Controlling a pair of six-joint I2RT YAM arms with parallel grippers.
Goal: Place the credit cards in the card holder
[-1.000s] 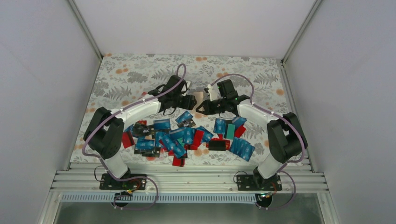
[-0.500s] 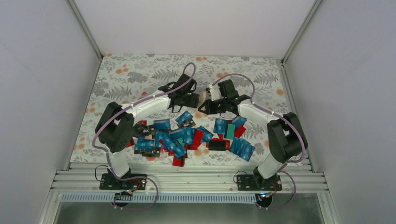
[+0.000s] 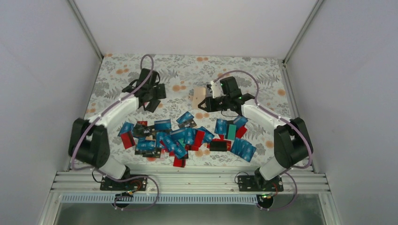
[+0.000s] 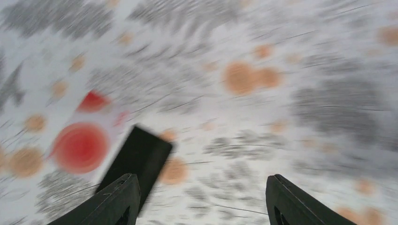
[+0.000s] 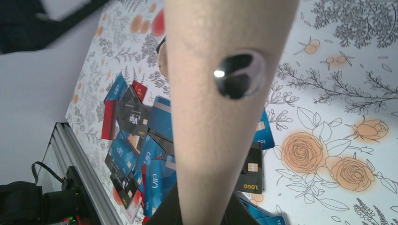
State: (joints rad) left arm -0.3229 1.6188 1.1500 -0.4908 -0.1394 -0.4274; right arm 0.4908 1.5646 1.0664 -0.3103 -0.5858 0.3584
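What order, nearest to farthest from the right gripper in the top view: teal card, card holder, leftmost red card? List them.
1. Card holder: held in the right gripper, beyond the pile.
2. Teal card: right part of the pile.
3. Leftmost red card: pile's left end.

Fixed high behind the robot, the top camera looks down the whole floral table (image 3: 122, 75), while the left wrist camera skims its blurred cloth close up and the right wrist camera peers past the card holder (image 5: 211, 140) at the same credit cards (image 3: 183, 136).
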